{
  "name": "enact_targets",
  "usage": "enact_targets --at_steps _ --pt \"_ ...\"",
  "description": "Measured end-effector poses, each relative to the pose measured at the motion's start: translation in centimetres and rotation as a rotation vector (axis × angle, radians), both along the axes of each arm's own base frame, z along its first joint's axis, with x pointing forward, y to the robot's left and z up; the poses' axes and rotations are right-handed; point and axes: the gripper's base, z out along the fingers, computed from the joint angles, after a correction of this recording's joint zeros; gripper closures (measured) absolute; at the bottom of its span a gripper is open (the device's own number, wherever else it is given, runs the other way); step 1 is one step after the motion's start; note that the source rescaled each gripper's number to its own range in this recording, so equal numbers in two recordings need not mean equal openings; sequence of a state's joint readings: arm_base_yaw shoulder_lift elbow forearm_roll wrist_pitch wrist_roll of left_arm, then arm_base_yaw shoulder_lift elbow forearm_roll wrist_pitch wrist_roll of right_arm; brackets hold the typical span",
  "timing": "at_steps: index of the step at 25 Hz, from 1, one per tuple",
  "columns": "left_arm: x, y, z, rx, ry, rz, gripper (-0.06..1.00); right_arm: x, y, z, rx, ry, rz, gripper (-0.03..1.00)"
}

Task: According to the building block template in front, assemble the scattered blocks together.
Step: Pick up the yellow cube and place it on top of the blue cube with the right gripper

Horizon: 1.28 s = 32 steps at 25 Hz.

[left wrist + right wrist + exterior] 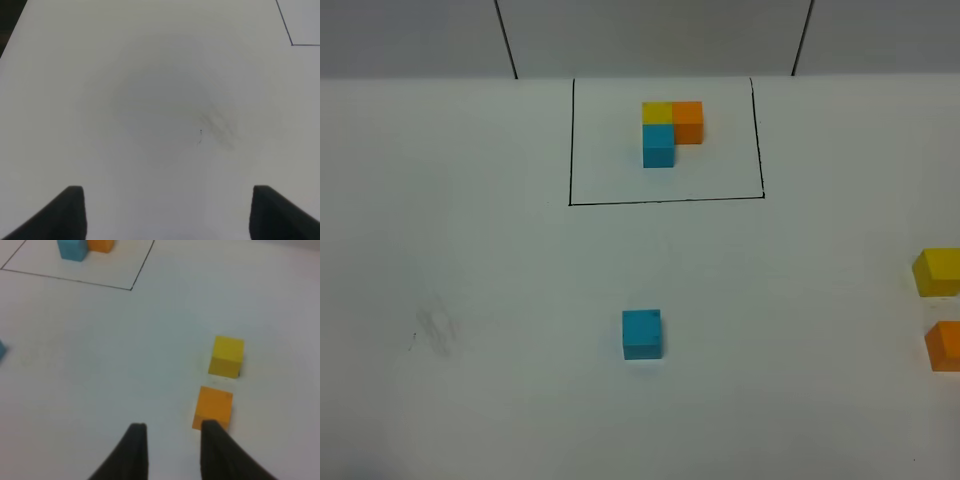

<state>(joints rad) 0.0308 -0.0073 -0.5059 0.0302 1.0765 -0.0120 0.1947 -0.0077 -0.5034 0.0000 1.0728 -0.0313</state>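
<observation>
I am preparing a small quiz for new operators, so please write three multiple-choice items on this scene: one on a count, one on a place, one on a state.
1. How many blocks make the template inside the black outline? A five; B four; C three.
2. Where does the loose blue block lie? A inside the outline; B on the bare table, outside the outline, nearer the camera; C on top of the template.
3. How do the jaws of the left gripper stand? A open, nothing between them; B shut on a yellow block; C shut on a blue block.
Answers: 1 C: three colours sit joined there, yellow, orange, blue. 2 B: the exterior view shows it alone, outside the lines. 3 A: the left wrist view shows only table between them.
</observation>
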Motion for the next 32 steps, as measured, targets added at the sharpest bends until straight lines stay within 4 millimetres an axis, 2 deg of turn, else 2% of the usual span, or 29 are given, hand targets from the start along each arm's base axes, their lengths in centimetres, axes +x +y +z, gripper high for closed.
enact_targets --at_steps 32 --pt "0.05 0.09 0.05 0.001 -0.006 -0.061 0.48 0.0 0.0 0.0 0.0 0.0 0.0 0.97"
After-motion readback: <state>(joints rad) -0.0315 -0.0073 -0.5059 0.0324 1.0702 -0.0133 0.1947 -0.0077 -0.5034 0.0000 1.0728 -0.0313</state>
